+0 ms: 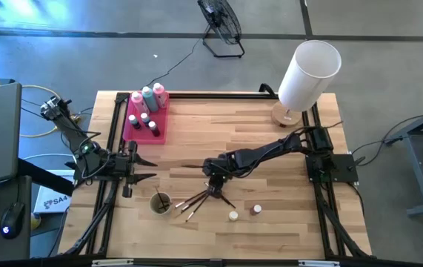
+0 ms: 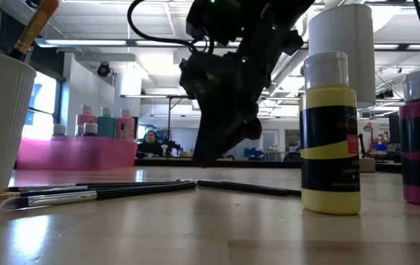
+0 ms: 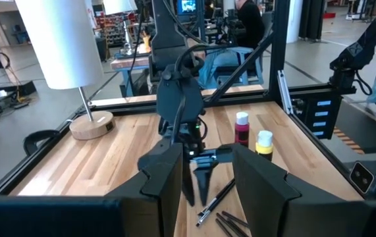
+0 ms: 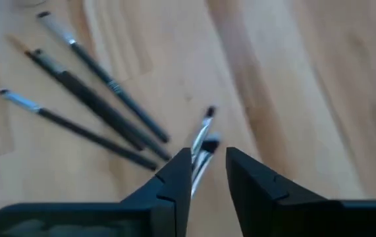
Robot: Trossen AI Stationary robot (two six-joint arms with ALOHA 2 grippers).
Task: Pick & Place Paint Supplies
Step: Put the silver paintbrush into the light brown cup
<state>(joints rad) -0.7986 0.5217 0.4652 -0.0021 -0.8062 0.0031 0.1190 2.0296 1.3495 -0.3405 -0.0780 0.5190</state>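
The right gripper (image 4: 204, 172) hangs low over the table, fingers narrowly parted, a thin brush (image 4: 203, 141) lying between their tips. More brushes (image 1: 196, 200) lie fanned beside it. The left gripper (image 1: 143, 168) waits half open at the table's left edge.

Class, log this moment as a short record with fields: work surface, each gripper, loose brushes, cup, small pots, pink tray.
Surface: light wooden table
Right gripper: over the loose brushes at the table's middle front, fingers apart, a thin brush tip between them
Left gripper: waiting at the table's left edge, fingers apart, empty
Thin dark-handled brushes: fanned flat on the wood
Small round cup: beside the brushes, brushes standing in it
Tiny capped paint pots: two, on the wood, front right
Pink rectangular tray: back left, holding squeeze bottles
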